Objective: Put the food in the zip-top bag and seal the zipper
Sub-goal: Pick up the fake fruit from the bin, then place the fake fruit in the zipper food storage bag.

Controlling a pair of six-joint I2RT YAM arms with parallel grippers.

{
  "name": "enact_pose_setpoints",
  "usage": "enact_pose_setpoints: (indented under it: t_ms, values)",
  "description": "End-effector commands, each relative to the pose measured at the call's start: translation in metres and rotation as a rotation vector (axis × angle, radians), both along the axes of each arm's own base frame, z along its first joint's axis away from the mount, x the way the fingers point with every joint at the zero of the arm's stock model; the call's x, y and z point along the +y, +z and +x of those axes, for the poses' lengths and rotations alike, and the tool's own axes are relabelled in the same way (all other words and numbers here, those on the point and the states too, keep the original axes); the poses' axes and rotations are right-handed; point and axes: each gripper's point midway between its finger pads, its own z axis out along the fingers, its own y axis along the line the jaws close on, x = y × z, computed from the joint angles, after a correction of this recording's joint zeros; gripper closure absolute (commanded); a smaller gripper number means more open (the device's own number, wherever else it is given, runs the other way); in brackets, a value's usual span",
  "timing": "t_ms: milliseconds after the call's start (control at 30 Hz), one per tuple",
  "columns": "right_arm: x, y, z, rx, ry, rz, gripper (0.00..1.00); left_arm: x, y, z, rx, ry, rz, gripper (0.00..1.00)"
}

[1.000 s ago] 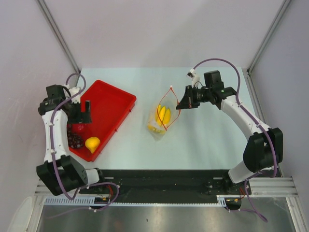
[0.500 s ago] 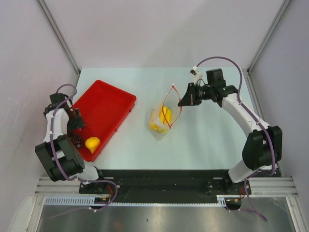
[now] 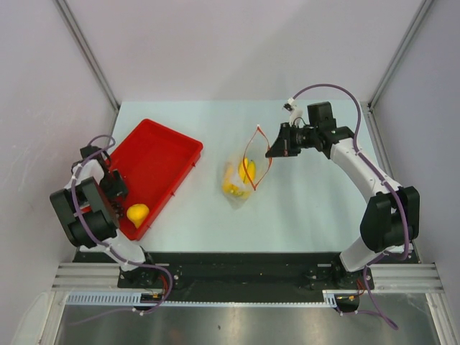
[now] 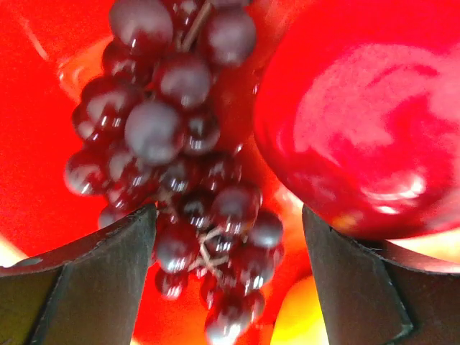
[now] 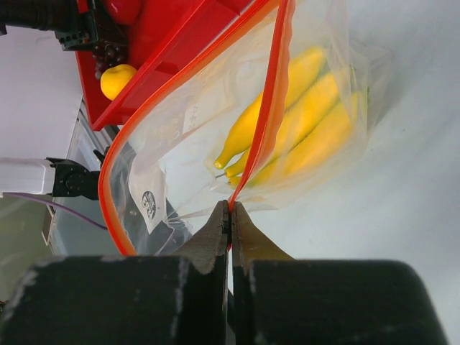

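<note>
Right gripper (image 5: 230, 208): both fingers pressed together, pinching the red-orange zipper (image 5: 277, 93) at one point on the mouth edge of the zip-top bag (image 5: 201, 122). From the pinch the strip splits into two runs, one going straight up and the other bowing out to the left, so the mouth gapes. The clear plastic is lifted at that edge and sags toward the table (image 3: 309, 208). The banana bunch (image 5: 302, 122) lies inside the bag against its far lower end, stem toward the gripper. In the top view the right arm reaches in from the right and the bag hangs to the left of the gripper, about mid-table and well apart from the red tray (image 3: 162, 154). Left gripper (image 4: 228, 215): fingers spread wide, down inside the near-left corner of the tray. The lower end of the dark purple grape cluster (image 4: 165, 136) sits between the two fingertips; cannot tell whether either pad touches it. The red round fruit (image 4: 366, 129) is just beside the grapes, above the right-hand finger and filling that side of the wrist view. The round yellow-orange fruit (image 3: 137, 213) rests at the tray's near corner, close to the left gripper and apart from its fingers. Three fruits in the tray, one in the bag, zipper unsealed.
</note>
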Motion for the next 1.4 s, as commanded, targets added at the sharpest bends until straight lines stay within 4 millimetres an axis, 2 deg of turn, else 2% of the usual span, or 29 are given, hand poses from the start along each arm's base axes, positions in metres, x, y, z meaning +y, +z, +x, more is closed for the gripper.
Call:
enact_pose_setpoints:
  t_ms: [0, 67, 133, 200, 233, 267, 300, 333, 400, 467, 567, 700, 833, 867, 900, 933, 967, 1000, 1067, 1133, 1167, 1233, 1300, 1367]
  values:
    - [-0.004, 0.017, 0.010, -0.072, -0.008, -0.005, 1.00, -0.005, -0.020, 0.009, -0.025, 0.052, -0.069, 0.16]
    - [-0.004, 0.017, 0.010, -0.076, -0.007, -0.008, 1.00, -0.012, -0.021, 0.015, -0.052, 0.040, -0.108, 0.22]
    - [-0.005, 0.016, 0.010, -0.073, -0.008, -0.011, 1.00, -0.016, -0.017, 0.020, -0.091, 0.027, -0.122, 0.37]
    - [-0.005, 0.017, 0.010, -0.076, -0.008, -0.012, 1.00, -0.019, -0.003, 0.027, -0.145, 0.006, -0.132, 0.49]
    - [-0.006, 0.017, 0.010, -0.075, -0.011, -0.011, 1.00, -0.022, 0.003, 0.028, -0.159, -0.001, -0.136, 0.61]
    - [-0.005, 0.016, 0.009, -0.073, -0.007, -0.012, 1.00, -0.022, 0.008, 0.028, -0.169, -0.008, -0.135, 0.68]
    - [-0.005, 0.016, 0.010, -0.072, -0.008, -0.010, 1.00, -0.020, 0.023, 0.031, -0.203, -0.015, -0.115, 0.81]
    - [-0.004, 0.015, 0.010, -0.070, -0.005, -0.008, 1.00, -0.022, 0.028, 0.028, -0.201, -0.020, -0.115, 0.89]
    - [-0.004, 0.016, 0.009, -0.069, -0.003, -0.003, 1.00, -0.027, 0.048, 0.026, -0.238, -0.038, -0.118, 1.00]
    - [-0.003, 0.017, 0.009, -0.068, -0.002, 0.001, 1.00, -0.030, 0.061, 0.023, -0.258, -0.051, -0.116, 1.00]
    - [0.000, 0.020, 0.008, -0.072, 0.006, 0.011, 1.00, -0.044, 0.093, 0.024, -0.336, -0.114, -0.122, 1.00]
    - [0.006, 0.024, 0.004, -0.084, 0.025, 0.023, 1.00, -0.074, 0.159, 0.040, -0.509, -0.284, -0.062, 1.00]
    - [0.015, 0.030, 0.001, -0.090, 0.040, 0.044, 1.00, -0.126, 0.227, 0.059, -0.709, -0.495, -0.059, 1.00]
    - [0.019, 0.032, 0.000, -0.097, 0.047, 0.050, 1.00, -0.153, 0.243, 0.063, -0.763, -0.581, -0.098, 1.00]
    - [0.022, 0.033, -0.001, -0.094, 0.051, 0.055, 1.00, -0.167, 0.268, 0.069, -0.835, -0.632, -0.096, 1.00]
    - [0.028, 0.033, -0.005, -0.094, 0.067, 0.058, 1.00, -0.182, 0.281, 0.072, -0.879, -0.682, -0.125, 1.00]
    - [0.031, 0.031, -0.005, -0.092, 0.072, 0.059, 1.00, -0.211, 0.292, 0.073, -0.912, -0.761, -0.185, 1.00]
    - [0.033, 0.031, -0.005, -0.084, 0.072, 0.062, 1.00, -0.223, 0.312, 0.077, -0.967, -0.802, -0.190, 1.00]
    - [0.041, 0.030, -0.006, -0.079, 0.081, 0.072, 1.00, -0.271, 0.331, 0.071, -1.014, -0.932, -0.289, 1.00]
    - [0.045, 0.030, -0.005, -0.057, 0.072, 0.088, 1.00, -0.300, 0.349, 0.073, -1.063, -1.011, -0.342, 1.00]
    - [0.048, 0.032, -0.002, -0.065, 0.070, 0.099, 1.00, -0.324, 0.353, 0.066, -1.072, -1.077, -0.391, 1.00]
    - [0.052, 0.033, -0.001, -0.051, 0.063, 0.116, 1.00, -0.351, 0.363, 0.065, -1.100, -1.149, -0.447, 1.00]
    - [0.057, 0.038, 0.000, -0.066, 0.072, 0.136, 1.00, -0.380, 0.374, 0.054, -1.126, -1.225, -0.534, 1.00]
    - [0.061, 0.043, 0.000, -0.076, 0.079, 0.146, 1.00, -0.403, 0.374, 0.049, -1.112, -1.270, -0.600, 1.00]
